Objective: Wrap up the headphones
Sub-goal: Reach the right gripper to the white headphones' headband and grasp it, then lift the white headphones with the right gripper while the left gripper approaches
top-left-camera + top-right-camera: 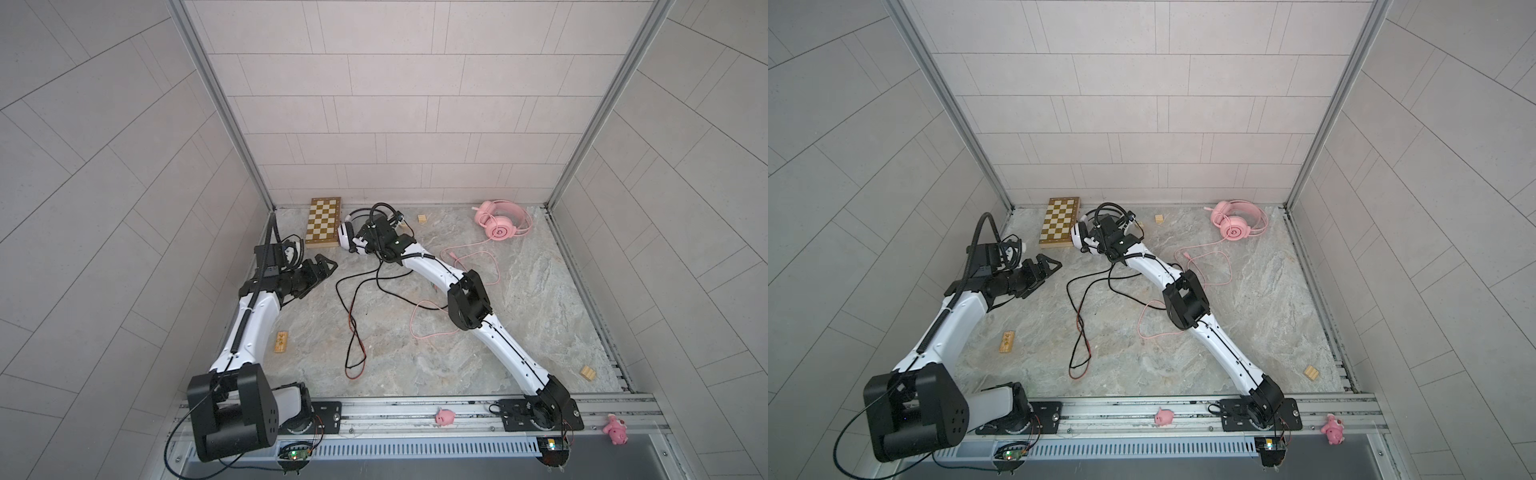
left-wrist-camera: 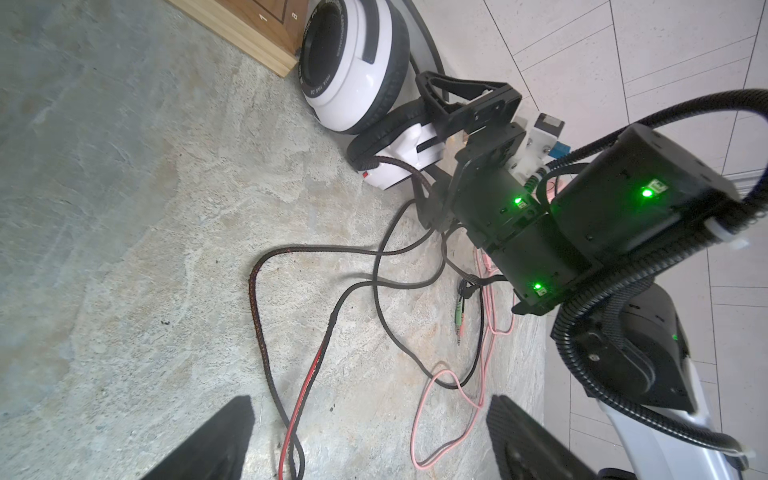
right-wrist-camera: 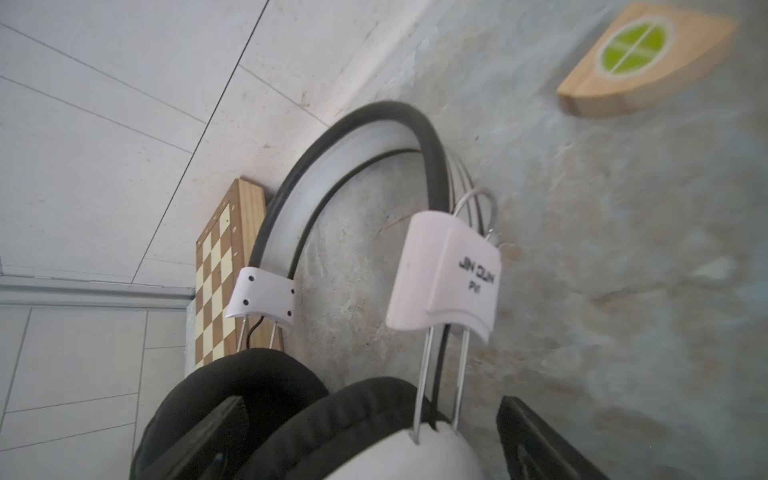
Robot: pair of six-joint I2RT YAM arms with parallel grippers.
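White headset sits inside the spread, unclenched right end effector, headband toward the tabletop's far edge; left end effector, released, is farther.

Chessboard at the back wall, left of centre. Centre headset just right of it, 1 ear cup at the board's edge; the right gripper straddles its 2 ear cups. Centre cord runs forward in a long loop down the middle of the table. Left gripper sits in front of the chessboard, left of that cord, apart from both.

Corner headset at the back right; corner cord trails forward-left beneath the right arm.

Back block between the headsets; front-left block beside the left arm; front-right block near the table's edge.

Front rail carries 2 toys: mid-rail toy and end toy.
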